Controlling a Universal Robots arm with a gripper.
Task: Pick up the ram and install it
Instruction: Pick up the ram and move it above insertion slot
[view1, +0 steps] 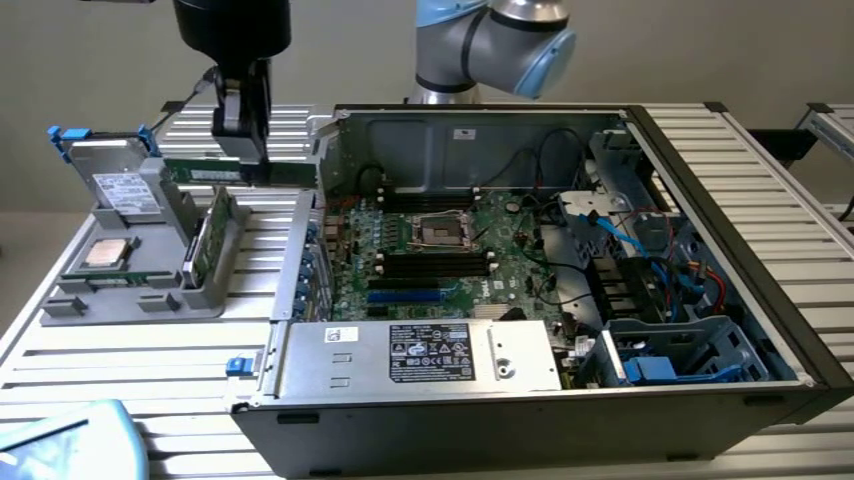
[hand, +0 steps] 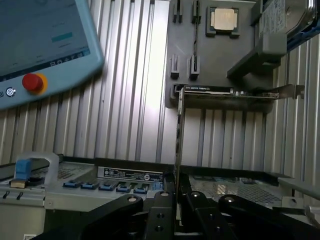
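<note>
One processor chip (view1: 107, 253) in gray tray (view1: 120, 297); ram (view1: 194, 172) in end effector (view1: 248, 150)

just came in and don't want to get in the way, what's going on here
The robot arm's gripper is shut on the ram, holding it lifted above the grey parts holder at the exterior view's left. The open computer case sits beside it; the ram is not in the motherboard yet.

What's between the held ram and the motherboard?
Case wall, in the exterior view. Claw holds the ram just outside it.
</note>
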